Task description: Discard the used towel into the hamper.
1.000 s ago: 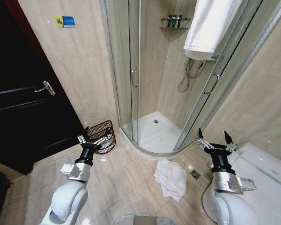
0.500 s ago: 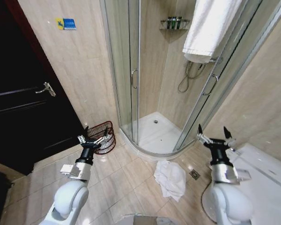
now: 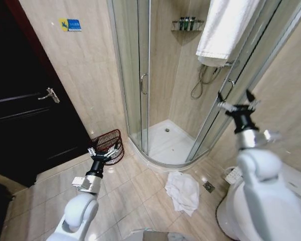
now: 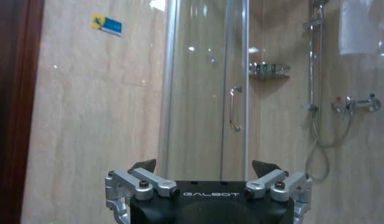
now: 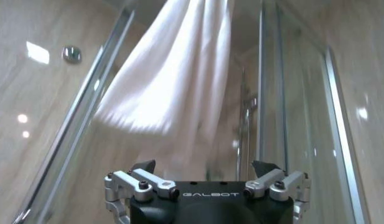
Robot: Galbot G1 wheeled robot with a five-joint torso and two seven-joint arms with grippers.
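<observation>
Beige tile is covering the bathroom floor (image 3: 140,188) and walls, with a glass shower enclosure (image 3: 150,75) standing in the corner and a dark door (image 3: 25,110) on the robot's left. Since a second ago, the right gripper (image 3: 237,102) has been rising from low beside the white toilet (image 3: 291,191) to a raised position in front of the shower's glass door, and its arm is now reaching upward, filling the right side of the head view. Its fingers are standing spread wide apart, holding nothing, and are pointing up toward the white towel hanging over the enclosure (image 5: 173,70). The left gripper (image 3: 103,152) is staying low, having dropped only slightly, with its arm extending forward over the floor; its fingers are also spread and empty. The hamper (image 3: 109,145) is sitting on the floor against the wall, between the door and the shower, just beyond the left gripper. A crumpled white towel (image 3: 183,192) is lying on the tiles in front of the shower base, between the two arms.
</observation>
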